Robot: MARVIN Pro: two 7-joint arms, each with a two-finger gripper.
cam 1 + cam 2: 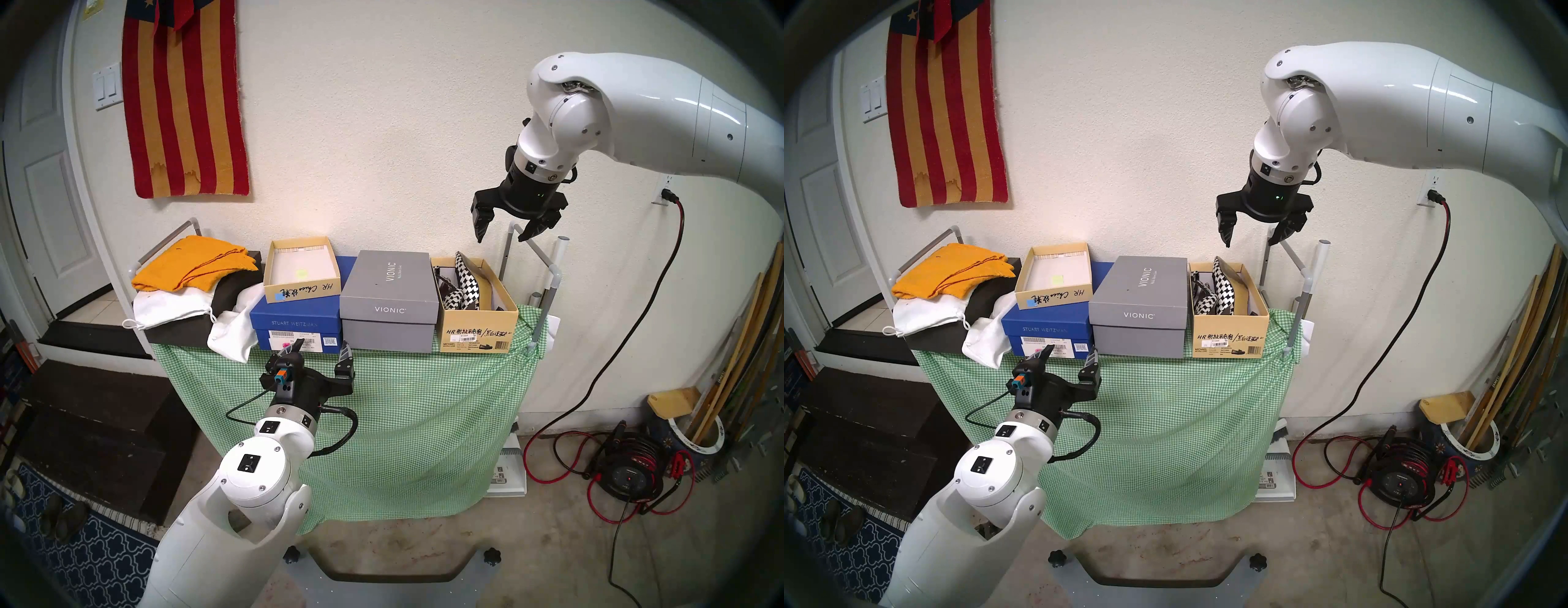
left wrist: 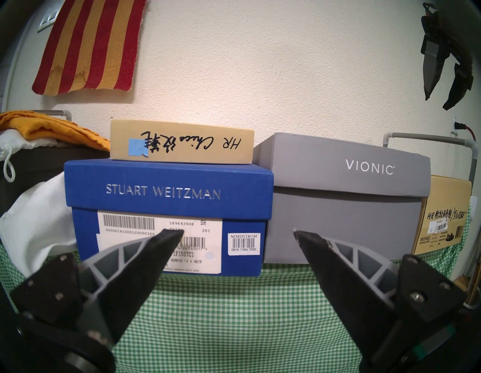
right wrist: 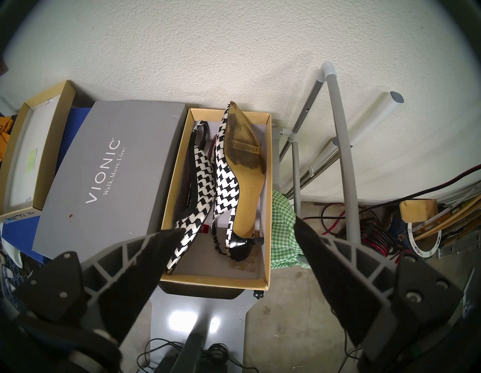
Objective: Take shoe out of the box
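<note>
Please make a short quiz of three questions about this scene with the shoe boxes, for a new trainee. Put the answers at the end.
1. True or false: the right gripper already holds a shoe.
2. Which box holds the black-and-white shoes?
A. the grey VIONIC box
B. the blue box
C. the large tan box beside the grey one
3. Fill in: the small open tan box sits on top of the ____ box.

Key
1. False. Its jaws are open and it hangs above the large tan box, apart from the shoes.
2. C. Both shoes lie inside it; one shows its sole.
3. Blue. The left gripper is open in front of that box.
</note>
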